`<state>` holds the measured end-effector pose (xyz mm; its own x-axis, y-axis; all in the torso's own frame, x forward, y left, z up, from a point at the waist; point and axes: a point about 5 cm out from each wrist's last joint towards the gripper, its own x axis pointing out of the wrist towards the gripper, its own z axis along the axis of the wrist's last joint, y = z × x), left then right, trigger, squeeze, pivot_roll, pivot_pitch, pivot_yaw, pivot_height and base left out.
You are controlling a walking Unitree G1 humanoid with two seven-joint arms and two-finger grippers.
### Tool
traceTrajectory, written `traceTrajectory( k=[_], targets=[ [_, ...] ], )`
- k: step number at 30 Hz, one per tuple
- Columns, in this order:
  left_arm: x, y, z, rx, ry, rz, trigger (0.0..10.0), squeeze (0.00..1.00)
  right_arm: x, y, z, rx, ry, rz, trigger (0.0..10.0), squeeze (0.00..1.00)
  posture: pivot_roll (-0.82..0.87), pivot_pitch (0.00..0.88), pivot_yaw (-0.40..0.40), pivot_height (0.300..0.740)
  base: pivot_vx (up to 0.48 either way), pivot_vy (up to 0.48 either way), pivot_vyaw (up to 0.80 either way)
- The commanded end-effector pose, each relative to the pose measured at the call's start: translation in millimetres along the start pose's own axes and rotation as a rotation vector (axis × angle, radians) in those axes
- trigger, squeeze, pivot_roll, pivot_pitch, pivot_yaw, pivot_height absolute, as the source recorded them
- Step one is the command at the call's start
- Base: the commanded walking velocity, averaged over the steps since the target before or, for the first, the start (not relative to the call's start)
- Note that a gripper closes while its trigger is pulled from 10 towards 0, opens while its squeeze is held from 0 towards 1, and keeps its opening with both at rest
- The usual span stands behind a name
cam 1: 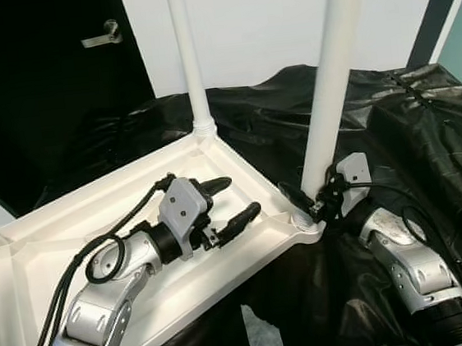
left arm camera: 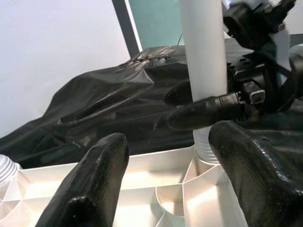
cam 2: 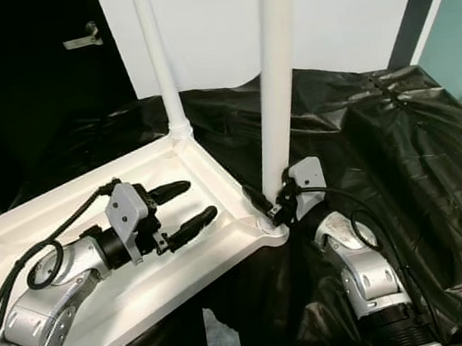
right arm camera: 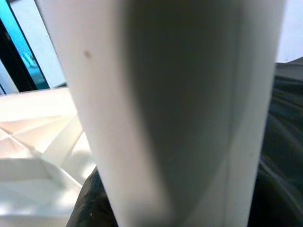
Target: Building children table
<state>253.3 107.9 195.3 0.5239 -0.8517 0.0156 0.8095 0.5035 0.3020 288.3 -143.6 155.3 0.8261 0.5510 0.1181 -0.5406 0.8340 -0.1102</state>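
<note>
White wall [cam 1: 256, 21] at the back, dark door [cam 1: 48, 85] with a lever handle [cam 1: 101, 35] far left, and crinkled black sheeting [cam 1: 407, 121] spread over the whole work surface. On it the white tabletop [cam 1: 96, 228] lies underside up on the left, two white legs standing in its corners: far leg [cam 1: 188, 62], near leg [cam 1: 332, 71]. Left gripper [cam 1: 232, 202] hovers over the tabletop, fingers spread; right gripper [cam 1: 312, 201] pinches the near leg's base.

A white plastic tabletop [cam 1: 72, 231] lies upside down on black sheeting, two white legs [cam 1: 334, 88] standing upright in its corners.
</note>
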Motion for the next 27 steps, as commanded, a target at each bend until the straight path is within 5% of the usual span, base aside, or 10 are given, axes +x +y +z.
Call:
traceTrajectory(
  k=[1, 11, 12, 13, 14, 26, 27],
  targets=[
    [-0.2, 4.3, 1, 0.005, -0.005, -0.02, 10.0, 0.0, 2.4, -1.0, 15, 0.008, -0.067, -0.01, 10.0, 0.0, -0.02, 0.0, 0.042, 0.74, 0.0, 0.0, 0.0],
    [4.8, 13.8, 5, -0.005, -0.019, -0.025, 10.0, 0.0, 14.1, -5.8, 47, 0.0, -0.177, -0.022, 10.0, 0.0, -0.02, 0.0, 0.042, 0.74, 0.0, 0.0, 0.0],
    [5.8, 17.8, 7, -0.013, -0.024, -0.024, 10.0, 0.51, 17.1, -6.3, 54, 0.002, -0.204, -0.015, 10.0, 0.0, -0.02, 0.0, 0.037, 0.74, 0.0, 0.0, 0.0],
    [5.8, 17.8, 7, -0.013, -0.024, -0.024, 10.0, 0.51, 17.1, -6.3, 54, 0.002, -0.204, -0.015, 10.0, 0.0, -0.02, 0.0, 0.037, 0.74, 0.0, 0.0, 0.0],
    [6.0, 19.9, 8, -0.028, -0.031, -0.029, 10.0, 1.0, 18.5, -6.8, 56, -0.002, -0.204, -0.009, 10.0, 0.0, -0.02, 0.0, 0.033, 0.74, 0.0, 0.0, 0.0],
    [20.0, 26.4, 37, -0.085, -0.191, -0.09, 10.0, 1.0, 24.6, -6.6, 42, -0.057, -0.056, 0.197, 10.0, 0.0, 0.0, 0.0, 0.011, 0.74, 0.0, 0.0, 0.0],
    [22.5, 24.8, 43, -0.098, -0.225, -0.106, 10.0, 0.86, 25.2, -4.5, 40, -0.054, -0.038, 0.228, 10.0, 0.0, 0.0, 0.0, 0.009, 0.74, 0.0, 0.0, 0.0]
  ],
)
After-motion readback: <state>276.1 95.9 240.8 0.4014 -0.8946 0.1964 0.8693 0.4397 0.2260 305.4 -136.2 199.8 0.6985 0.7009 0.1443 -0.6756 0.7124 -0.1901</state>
